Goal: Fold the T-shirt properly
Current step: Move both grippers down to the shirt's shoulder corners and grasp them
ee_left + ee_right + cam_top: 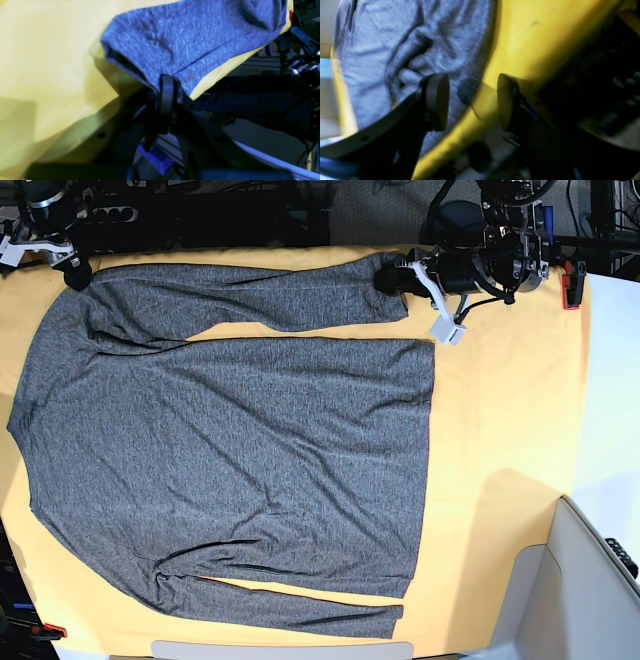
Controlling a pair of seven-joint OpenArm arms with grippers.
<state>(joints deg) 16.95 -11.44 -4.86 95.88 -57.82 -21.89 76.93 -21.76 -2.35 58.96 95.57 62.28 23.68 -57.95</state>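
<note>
far sleeve: the one by the arms, bent along the torso's arm-side edge, its cuff end at the left gripper.
near sleeve [300,605]: runs along the torso's side away from the arms, apparently awaiting its fold.
t-shirt torso [250,450]: spread on the yellow cloth [500,430], likely flat so the sleeves can come in.
left gripper [160,87]: by the torso's hem-side corner, clamped on cuff fabric, probably to steer the sleeve.
right gripper [472,100]: at the torso's shoulder corner, jaws apart astride the fabric edge, perhaps for a pinch.
</note>
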